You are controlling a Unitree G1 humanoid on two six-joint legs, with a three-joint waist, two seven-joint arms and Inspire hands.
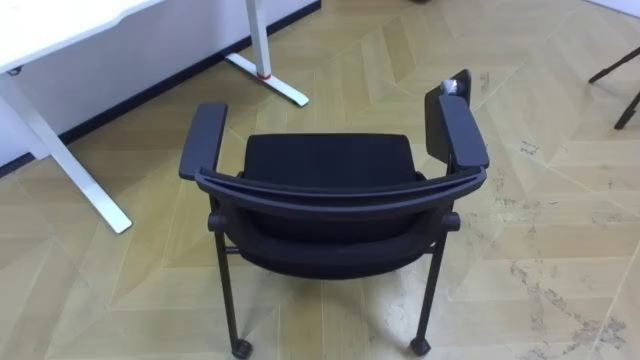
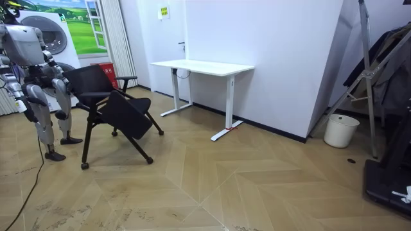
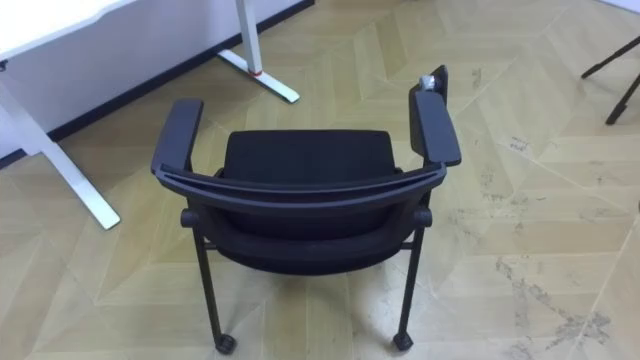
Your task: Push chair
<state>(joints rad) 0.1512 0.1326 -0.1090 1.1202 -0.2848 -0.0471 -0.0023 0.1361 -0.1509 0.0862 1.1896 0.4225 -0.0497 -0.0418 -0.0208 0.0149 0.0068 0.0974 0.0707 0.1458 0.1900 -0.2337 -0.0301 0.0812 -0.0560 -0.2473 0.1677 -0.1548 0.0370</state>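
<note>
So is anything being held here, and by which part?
Nothing is held: the chair stands free, with no hand on its backrest or armrests. The robot stands just behind it.

A black chair (image 3: 305, 165) stands on the wood floor (image 3: 520, 210), its backrest towards the camera, an armrest on each side and castors (image 3: 225, 343) under its rear legs. A white desk (image 3: 50, 20) stands beyond it to the left. Dark stand legs (image 3: 612, 62) show at the upper right edge.
</note>
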